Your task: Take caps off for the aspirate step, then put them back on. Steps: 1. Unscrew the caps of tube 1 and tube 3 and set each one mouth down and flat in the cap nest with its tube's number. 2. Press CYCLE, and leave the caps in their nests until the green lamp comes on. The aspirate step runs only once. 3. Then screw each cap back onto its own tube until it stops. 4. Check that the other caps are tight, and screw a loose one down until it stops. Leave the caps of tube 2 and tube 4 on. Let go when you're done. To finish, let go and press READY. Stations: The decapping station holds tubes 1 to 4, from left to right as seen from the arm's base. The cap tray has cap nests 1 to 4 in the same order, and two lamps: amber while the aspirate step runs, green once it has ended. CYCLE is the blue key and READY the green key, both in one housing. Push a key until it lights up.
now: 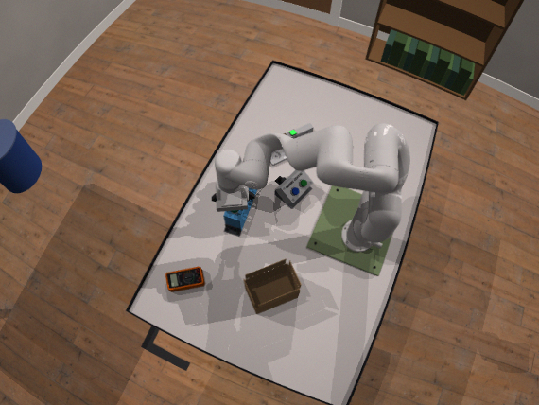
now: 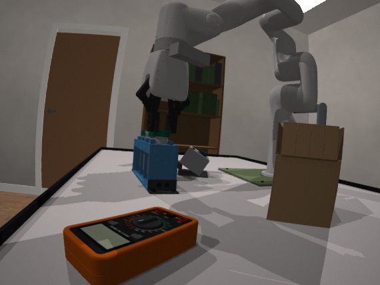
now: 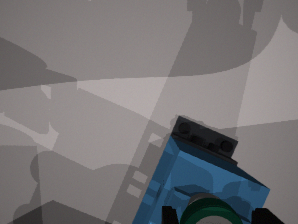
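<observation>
1. You are looking at a white desk (image 1: 359, 118) with a black edge, carrying everything listed below.
2. The white arm (image 1: 331, 161) is standing on a green base plate (image 1: 331, 227) and is reaching across the desk toward the decapping station.
3. A brown cardboard box (image 2: 305, 173) is sitting open-topped on the desk, well apart from the station.
4. An orange multimeter (image 2: 130, 240) is lying flat near the desk's front edge in the exterior view.
5. The blue decapping station (image 2: 155, 163) is standing upright on a black foot, directly under the wrist.
6. The grey key housing (image 1: 294, 188) is resting tilted just beside the station, showing its blue key (image 1: 295, 191) and green key (image 1: 304, 183).
7. The cap tray (image 1: 303, 130) is lying mostly hidden behind the arm; its green lamp (image 1: 292, 132) is glowing.
8. The gripper (image 2: 162, 128) is pointing straight down, with its jaws partly open and flanking a green cap (image 3: 209, 212) on a tube in the station. They are gripping nothing; whether they are touching the cap's sides, I cannot tell.
9. Which numbered tube is carrying that cap, I cannot tell from these views.
</observation>
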Robot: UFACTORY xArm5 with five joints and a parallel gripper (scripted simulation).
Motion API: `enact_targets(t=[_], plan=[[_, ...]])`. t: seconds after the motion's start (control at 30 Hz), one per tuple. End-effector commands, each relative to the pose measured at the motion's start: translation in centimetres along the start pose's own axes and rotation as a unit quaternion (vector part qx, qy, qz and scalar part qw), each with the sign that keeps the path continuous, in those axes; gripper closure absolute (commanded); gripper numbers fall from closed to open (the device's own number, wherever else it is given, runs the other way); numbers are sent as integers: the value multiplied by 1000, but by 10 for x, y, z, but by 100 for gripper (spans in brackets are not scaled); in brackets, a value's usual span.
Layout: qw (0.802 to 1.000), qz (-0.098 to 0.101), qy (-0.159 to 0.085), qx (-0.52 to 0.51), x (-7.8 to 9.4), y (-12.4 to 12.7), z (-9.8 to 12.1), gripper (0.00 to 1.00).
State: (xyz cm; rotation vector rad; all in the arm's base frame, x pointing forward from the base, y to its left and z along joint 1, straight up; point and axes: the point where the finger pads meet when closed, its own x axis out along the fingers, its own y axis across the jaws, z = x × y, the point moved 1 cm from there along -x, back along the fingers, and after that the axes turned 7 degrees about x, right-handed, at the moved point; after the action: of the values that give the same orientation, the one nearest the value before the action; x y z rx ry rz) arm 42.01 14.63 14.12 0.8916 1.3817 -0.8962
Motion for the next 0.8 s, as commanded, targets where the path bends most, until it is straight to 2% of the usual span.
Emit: enact_targets(t=[0.0, 0.77], plan=[[1000, 2, 1, 0, -2, 1, 0, 54], [1000, 2, 1, 0, 6, 1, 0, 54]])
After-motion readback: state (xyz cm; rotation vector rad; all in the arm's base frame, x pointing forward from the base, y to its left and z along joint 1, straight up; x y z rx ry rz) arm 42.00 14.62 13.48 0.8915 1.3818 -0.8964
